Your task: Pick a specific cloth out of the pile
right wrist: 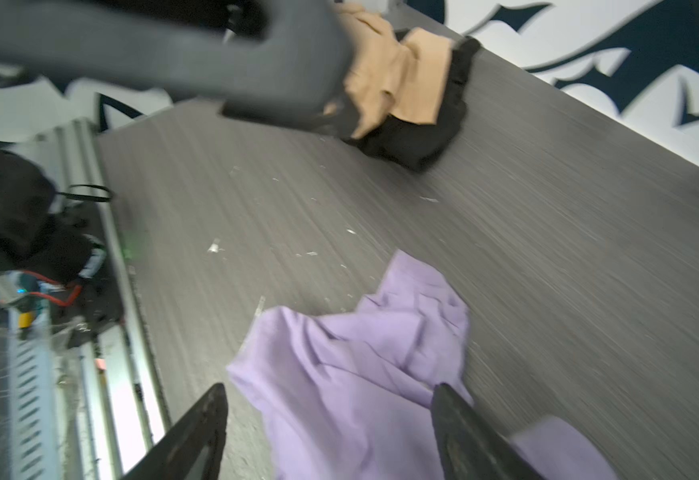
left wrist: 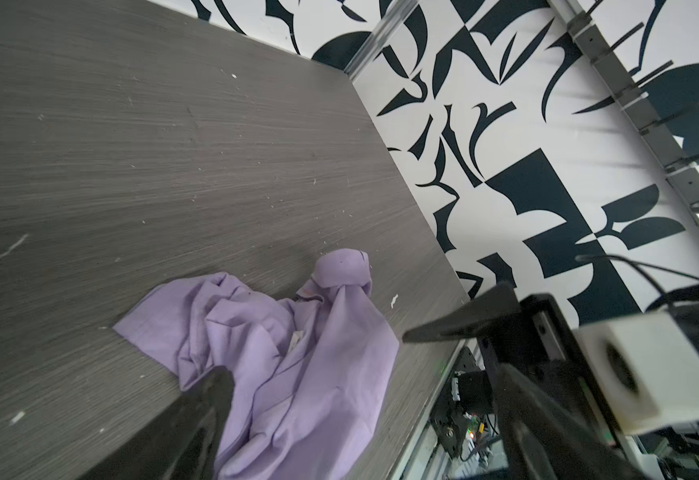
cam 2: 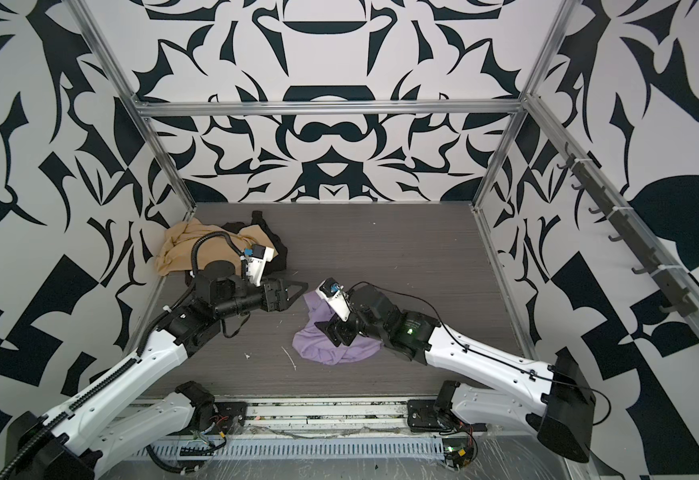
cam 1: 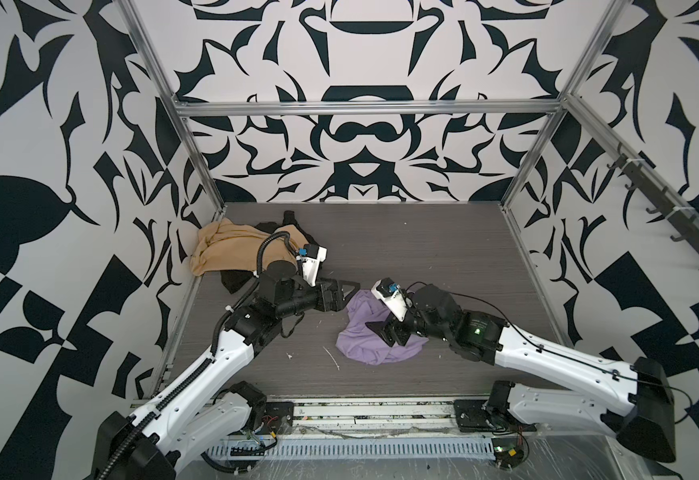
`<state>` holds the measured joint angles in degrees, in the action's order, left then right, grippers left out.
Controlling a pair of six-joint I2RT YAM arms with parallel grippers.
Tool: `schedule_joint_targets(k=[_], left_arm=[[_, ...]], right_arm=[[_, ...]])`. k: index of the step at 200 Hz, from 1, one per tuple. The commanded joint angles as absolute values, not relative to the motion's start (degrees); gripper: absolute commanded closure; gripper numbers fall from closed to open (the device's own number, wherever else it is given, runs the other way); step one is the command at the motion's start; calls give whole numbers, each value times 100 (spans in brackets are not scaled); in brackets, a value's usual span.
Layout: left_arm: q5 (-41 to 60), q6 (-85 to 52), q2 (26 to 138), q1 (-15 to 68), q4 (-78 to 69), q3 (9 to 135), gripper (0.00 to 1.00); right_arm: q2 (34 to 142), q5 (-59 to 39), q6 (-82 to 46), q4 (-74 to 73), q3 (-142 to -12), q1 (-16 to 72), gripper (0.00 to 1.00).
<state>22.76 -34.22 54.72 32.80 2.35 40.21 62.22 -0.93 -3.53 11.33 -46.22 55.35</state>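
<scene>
Beyond the cloth, open table

Both the left arm and the right arm wear glossy white moulded shells dotted with small dark screw holes, joined by matte black cylindrical joint housings. At their ends farthest from the pale slotted cable duct sit the black left gripper and right gripper, with tapered triangular fingers. Each has a white boxy wrist camera with a blue plug. A black ribbed conduit lines the left arm. A thin black wire is clipped along the right, whose joint shows a green light.
</scene>
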Motion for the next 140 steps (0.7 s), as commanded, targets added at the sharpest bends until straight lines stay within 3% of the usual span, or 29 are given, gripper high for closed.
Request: schedule_joint_targets(k=[1, 49, 140], left_arm=[[2265, -3600, 5632, 3434, 300, 4006, 0], [1709, -3868, 5906, 4137, 659, 3988, 0], [1933, -4385, 6538, 4184, 202, 3682, 0]], right_arm=[[6216, 606, -535, 2132, -4979, 5324, 21], [5998, 241, -990, 2249, -4812, 4411, 21], [6448, -632, -1324, 2479, -4946, 3244, 18]])
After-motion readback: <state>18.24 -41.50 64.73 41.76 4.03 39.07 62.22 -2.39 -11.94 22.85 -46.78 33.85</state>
